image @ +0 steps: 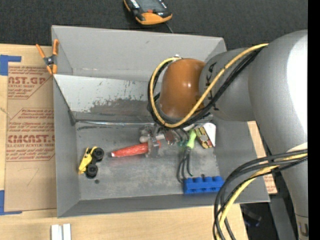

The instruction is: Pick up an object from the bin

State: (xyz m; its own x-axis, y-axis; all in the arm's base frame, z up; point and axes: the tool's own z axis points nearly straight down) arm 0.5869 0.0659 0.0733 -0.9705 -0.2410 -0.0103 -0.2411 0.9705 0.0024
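Camera view. The arm [270,84] came in from the right, and its orange cover [180,89], ringed by black and yellow cables, sat over the middle of the grey metal bin [100,91]. The gripper [154,143] hung below the cover, low over the bin floor and a little right of centre.

Nearest thing: a red, slender, stick-shaped object [127,152], lying flat on the floor and running left to right with a slight tilt. Its right end met the gripper's metal tip. Whether that end was actually clamped could not be read, and the gripper's spread could not be told either; the cover and wrist hid too much of it.

Other contents, loose and not heaped:
- Yellow toy car [88,161] with black wheels, near the left wall, well apart from the gripper.
- Blue studded block [202,184], against the near wall at lower right.
- Dark wire-like piece [183,168], on the floor between the gripper and the blue block.
- White and green item [205,134], just right of the gripper, partly under the arm; its kind could not be told.
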